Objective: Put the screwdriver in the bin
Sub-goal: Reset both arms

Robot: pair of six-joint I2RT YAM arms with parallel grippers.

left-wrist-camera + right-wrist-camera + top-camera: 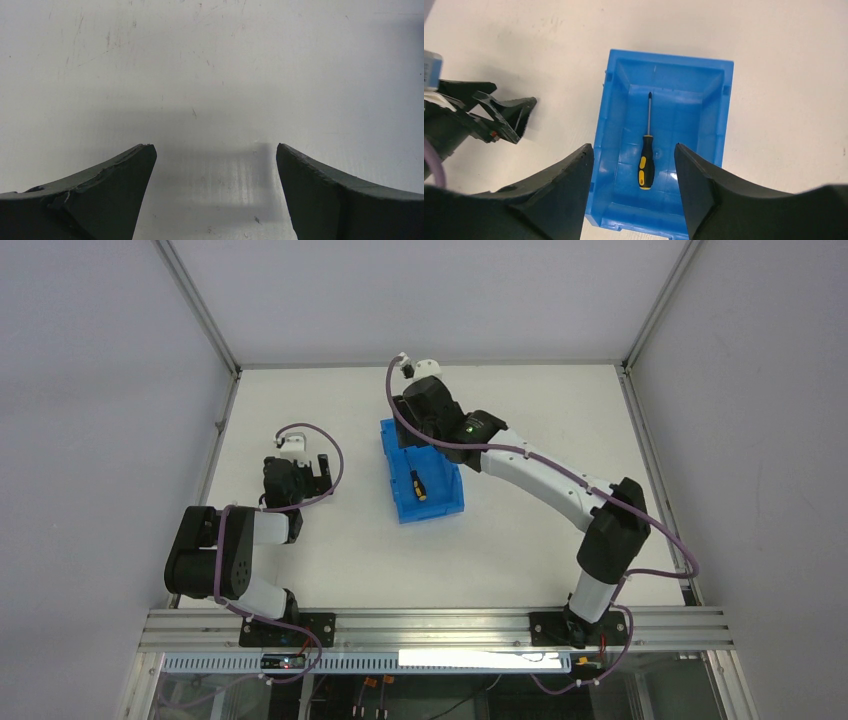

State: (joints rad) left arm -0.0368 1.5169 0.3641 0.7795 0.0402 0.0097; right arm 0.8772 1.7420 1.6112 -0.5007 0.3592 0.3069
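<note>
The blue bin (pixel 445 502) stands in the middle of the table. The screwdriver (pixel 418 485), with its yellow and black handle, lies flat on the bin's floor. In the right wrist view the screwdriver (pixel 646 162) lies lengthwise in the bin (pixel 611 125), shaft pointing away from the camera. My right gripper (pixel 633 146) is open and empty, above the bin's far end (pixel 408 435). My left gripper (pixel 318 466) is open and empty, low over bare table (pixel 215 147), left of the bin. It also shows in the right wrist view (pixel 499 117).
White enclosure walls and aluminium frame posts (pixel 205 320) border the table on the left, right and back. The right arm (pixel 560 485) stretches diagonally across the table's right half.
</note>
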